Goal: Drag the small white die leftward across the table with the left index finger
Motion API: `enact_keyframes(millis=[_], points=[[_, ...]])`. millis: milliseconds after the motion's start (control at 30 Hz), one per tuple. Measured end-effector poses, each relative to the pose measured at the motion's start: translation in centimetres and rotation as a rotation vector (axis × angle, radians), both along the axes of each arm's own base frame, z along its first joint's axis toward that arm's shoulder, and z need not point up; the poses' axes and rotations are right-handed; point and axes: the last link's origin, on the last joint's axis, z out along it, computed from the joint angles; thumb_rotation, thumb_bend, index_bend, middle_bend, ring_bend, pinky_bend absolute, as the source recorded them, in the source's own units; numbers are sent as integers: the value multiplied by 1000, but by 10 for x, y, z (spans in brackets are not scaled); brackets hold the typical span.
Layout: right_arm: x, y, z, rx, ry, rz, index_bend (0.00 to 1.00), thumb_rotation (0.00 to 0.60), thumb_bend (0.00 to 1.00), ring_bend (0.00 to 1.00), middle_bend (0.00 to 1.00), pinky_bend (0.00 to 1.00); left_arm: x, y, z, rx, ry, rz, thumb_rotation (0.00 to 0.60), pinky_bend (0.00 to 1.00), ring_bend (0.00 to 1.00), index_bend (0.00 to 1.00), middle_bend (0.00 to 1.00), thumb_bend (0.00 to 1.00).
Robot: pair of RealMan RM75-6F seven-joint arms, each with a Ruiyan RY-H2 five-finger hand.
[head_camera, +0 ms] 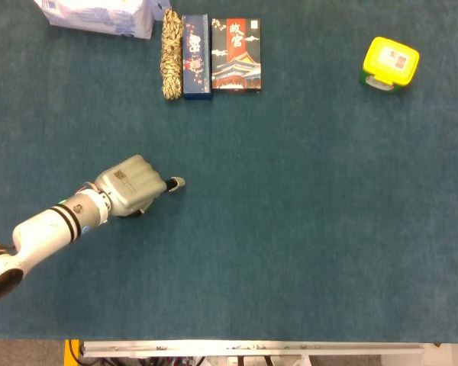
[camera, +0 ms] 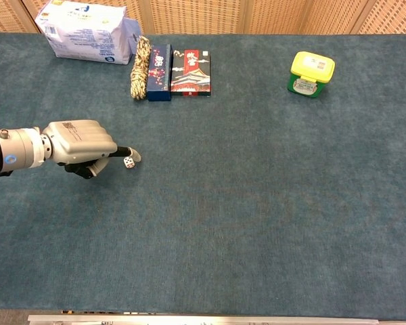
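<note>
Your left hand [camera: 81,142] sits at the left side of the table [camera: 257,223], fingers curled into a fist with only the index finger [camera: 130,154] stretched out. The small white die [camera: 128,162] lies on the blue felt right under that fingertip; from the chest view it looks touched, though you can't be sure of contact, and the head view hides it beneath the finger [head_camera: 173,183].

To the left of the die you have bare felt running out to the table's left edge, with only your own forearm over it. The front edge shows as a pale strip [head_camera: 252,349] well below.

Along the far edge, well apart from the die, stand a white-and-blue packet [camera: 86,30] with print too small to read, a coiled rope [camera: 141,68], a dark blue box [camera: 160,72], and a red-and-black box [head_camera: 237,55] bearing the characters 故宫. A yellow-lidded container [camera: 311,73] sits far right.
</note>
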Motion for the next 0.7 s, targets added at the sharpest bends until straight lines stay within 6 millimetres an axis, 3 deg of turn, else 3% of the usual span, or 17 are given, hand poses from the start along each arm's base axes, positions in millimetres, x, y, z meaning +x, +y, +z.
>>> enact_keyframes(millis=[700], points=[[1, 0, -1, 4, -4, 13, 332, 600, 162, 194, 316, 355, -10, -2, 13, 20, 3, 42, 600, 1000, 989, 147, 1000, 1000]])
